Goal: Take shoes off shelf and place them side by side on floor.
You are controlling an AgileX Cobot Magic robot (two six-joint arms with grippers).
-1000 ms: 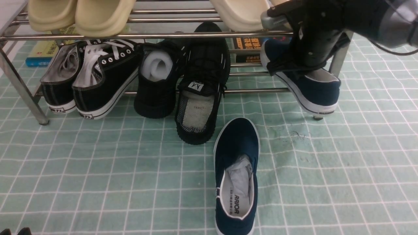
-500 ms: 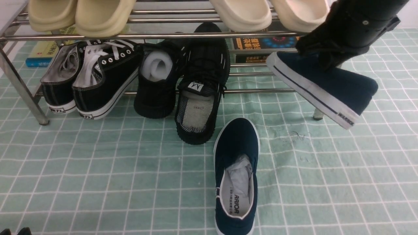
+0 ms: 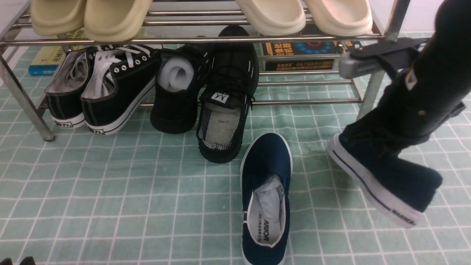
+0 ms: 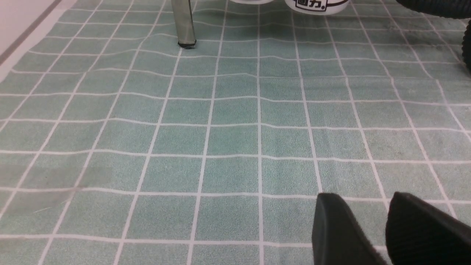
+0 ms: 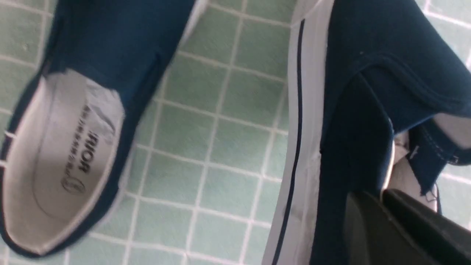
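I see wrinkled green gridded floor (image 3: 110,191) before the shelf (image 3: 184,39); my right gripper (image 5: 382,206) clamps 1 navy shoe (image 3: 390,184) above it, my left gripper (image 4: 362,206) hangs parted, empty.

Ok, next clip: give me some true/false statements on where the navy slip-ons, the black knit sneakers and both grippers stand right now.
1. The right gripper grips a tilted navy slip-on. True.
2. The black knit sneakers are at the shoe rack's lower tier. True.
3. Both navy slip-ons are on the shoe rack. False: one is gripped, its mate lies on the floor.
4. The left gripper is clamped on a black knit sneaker. False: it is open and empty, above bare floor.
5. Cream foam slides sit on the top tier. True.
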